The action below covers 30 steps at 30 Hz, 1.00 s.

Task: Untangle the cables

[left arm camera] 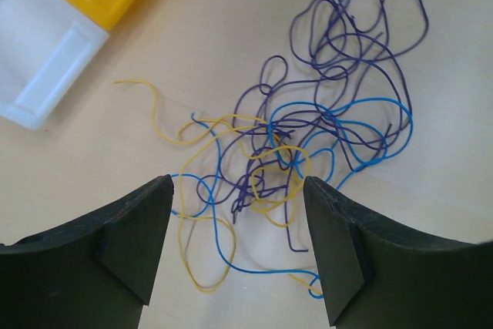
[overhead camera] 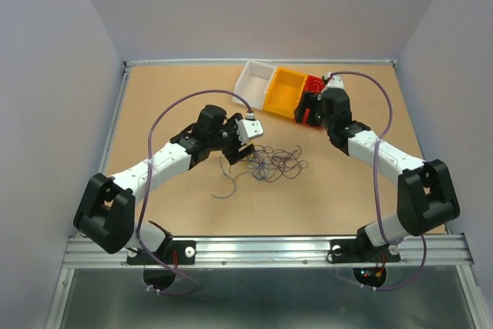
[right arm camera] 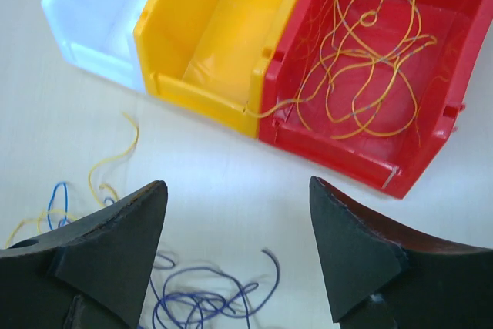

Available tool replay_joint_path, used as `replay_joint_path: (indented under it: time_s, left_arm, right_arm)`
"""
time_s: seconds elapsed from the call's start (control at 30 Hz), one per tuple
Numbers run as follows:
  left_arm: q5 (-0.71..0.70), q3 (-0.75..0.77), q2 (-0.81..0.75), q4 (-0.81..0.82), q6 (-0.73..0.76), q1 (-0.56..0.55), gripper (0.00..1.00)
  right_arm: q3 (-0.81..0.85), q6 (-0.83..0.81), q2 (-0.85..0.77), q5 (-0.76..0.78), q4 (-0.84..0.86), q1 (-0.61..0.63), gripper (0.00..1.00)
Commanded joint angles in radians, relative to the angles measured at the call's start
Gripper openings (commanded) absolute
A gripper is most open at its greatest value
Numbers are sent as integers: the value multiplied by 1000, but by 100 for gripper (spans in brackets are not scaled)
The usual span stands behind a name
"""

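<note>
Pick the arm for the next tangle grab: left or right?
Left. The left gripper, open, hangs over the tangle, strands between its jaws. The right gripper faces the red bin.

yellow bin: glossy plastic | table: matt board (wood-look) | cables: smooth plastic sheath

L gripper jaws apart; R gripper same.

Cables on table, before bins
</note>
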Motion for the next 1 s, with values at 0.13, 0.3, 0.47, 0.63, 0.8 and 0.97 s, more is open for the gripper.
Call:
replay_joint_path:
  time_s: [0.13, 0.3, 0.47, 0.63, 0.8, 0.97]
  left_arm:
    - [27, -39, -12, -68, 135, -77, 80]
    - [-53, -33, 31, -56, 118, -97, 74]
    - [-153, -17, 99, -8, 75, -100, 53]
    - [-205, -7, 140, -8, 69, -114, 10]
    - [-185, -27, 61, 11, 63, -114, 0]
    - [-104, -30, -71, 2, 34, -114, 0]
  right_arm:
    - [-130, -19, -116, -52, 137, 14, 82]
    - [-163, -16, -122, -65, 169, 16, 82]
    - [-189, -21, -144, -84, 195, 16, 81]
    - [-218, -35, -162, -117, 221, 16, 81]
    - [-251, -67, -174, -223, 275, 16, 78]
    - [-266, -101, -135, -431, 350, 16, 77]
